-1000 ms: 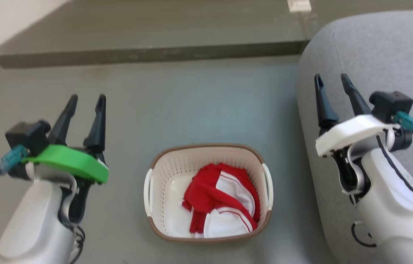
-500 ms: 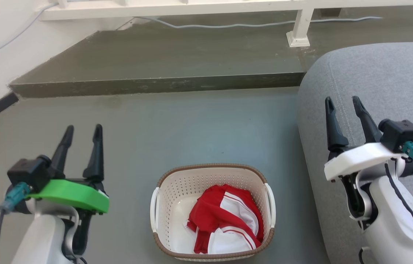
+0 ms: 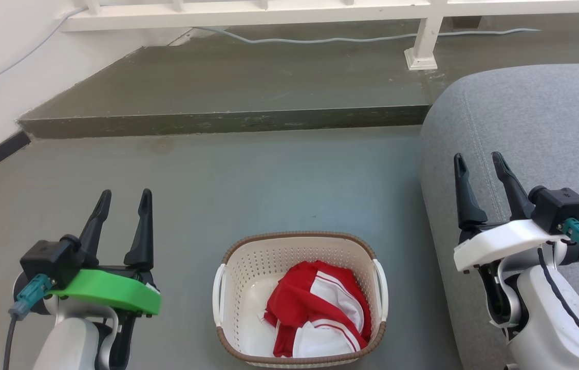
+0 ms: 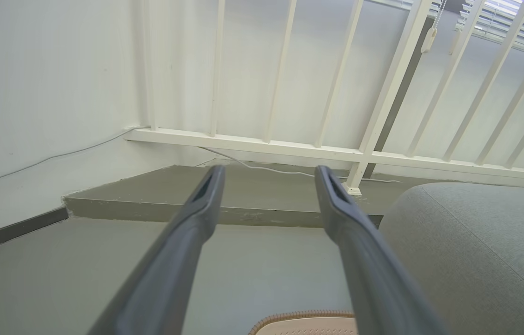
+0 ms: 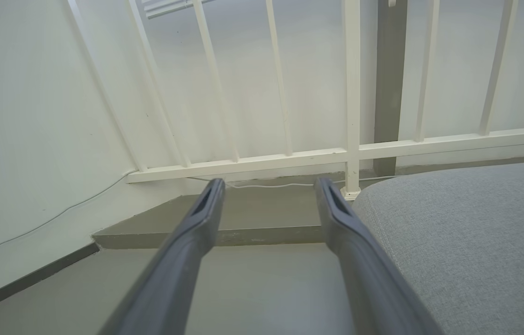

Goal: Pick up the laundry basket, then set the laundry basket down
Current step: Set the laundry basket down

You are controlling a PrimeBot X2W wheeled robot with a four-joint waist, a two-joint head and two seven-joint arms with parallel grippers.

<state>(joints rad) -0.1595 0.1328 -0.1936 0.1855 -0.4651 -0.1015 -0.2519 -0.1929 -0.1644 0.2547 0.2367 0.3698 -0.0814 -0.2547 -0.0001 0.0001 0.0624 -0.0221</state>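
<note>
Laundry basket [image 3: 268, 257] sits between left gripper [image 3: 126, 192] and right gripper [image 3: 477, 155] (fingers [image 3: 141, 231] apart, empty); both should lower evenly onto its handles [image 3: 216, 294].

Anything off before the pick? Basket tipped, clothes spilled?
Nothing stands out. The laundry basket sits upright on the floor, with the red-and-white clothing all inside it. The left gripper and right gripper hover open, apart from it.

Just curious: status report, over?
Open, empty: left gripper, right gripper. Cream-white perforated plastic laundry basket on floor between, untouched. Grey fabric sofa close on right.
</note>
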